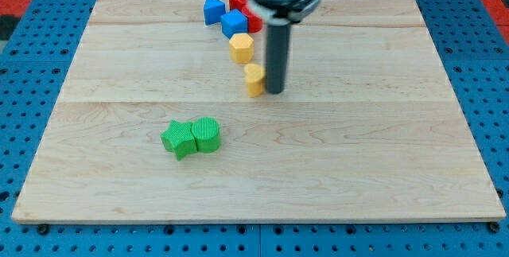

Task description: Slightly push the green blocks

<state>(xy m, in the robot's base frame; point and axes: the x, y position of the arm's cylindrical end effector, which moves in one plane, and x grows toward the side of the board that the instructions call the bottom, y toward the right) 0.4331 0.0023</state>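
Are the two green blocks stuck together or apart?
Together. The green star block and the green round block touch side by side, with no gap showing. My tip is far off, beside a yellow block.

My tip (274, 91) is resting on the table (358, 169), touching the right side of a yellow block (254, 80). The green star (179, 138) and green cylinder (206, 134) are sitting touching each other, well apart toward the lower left.

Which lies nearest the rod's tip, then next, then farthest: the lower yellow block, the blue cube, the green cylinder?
Measured from my tip:
1. Lower yellow block, right beside it on the view's left.
2. Blue cube, toward the view's top.
3. Green cylinder, toward the view's bottom left.
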